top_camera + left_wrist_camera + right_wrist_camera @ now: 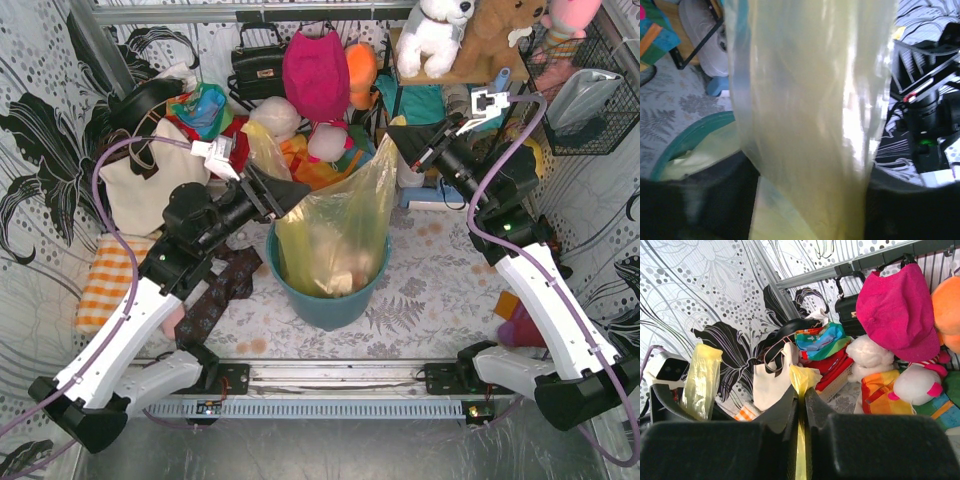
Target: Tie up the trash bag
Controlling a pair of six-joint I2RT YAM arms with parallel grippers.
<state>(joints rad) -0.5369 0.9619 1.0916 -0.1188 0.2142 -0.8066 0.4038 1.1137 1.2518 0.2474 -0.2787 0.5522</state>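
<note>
A: Status?

B: The trash bag (335, 235) stands in the teal bin (330, 305), mid-scene on the table (430, 300). The right claw (801, 405) is clenched on one raised corner. The left claw (810, 200) straddles the other strip; grip cannot be confirmed.

A: Procedure?

B: Close fully on the strip, tension both ends, then cross them. No legible labels.

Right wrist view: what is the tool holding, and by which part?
The thin translucent yellow-green plastic trash bag, pinched by a bunched strip of its top edge between the shut right tool.
</note>
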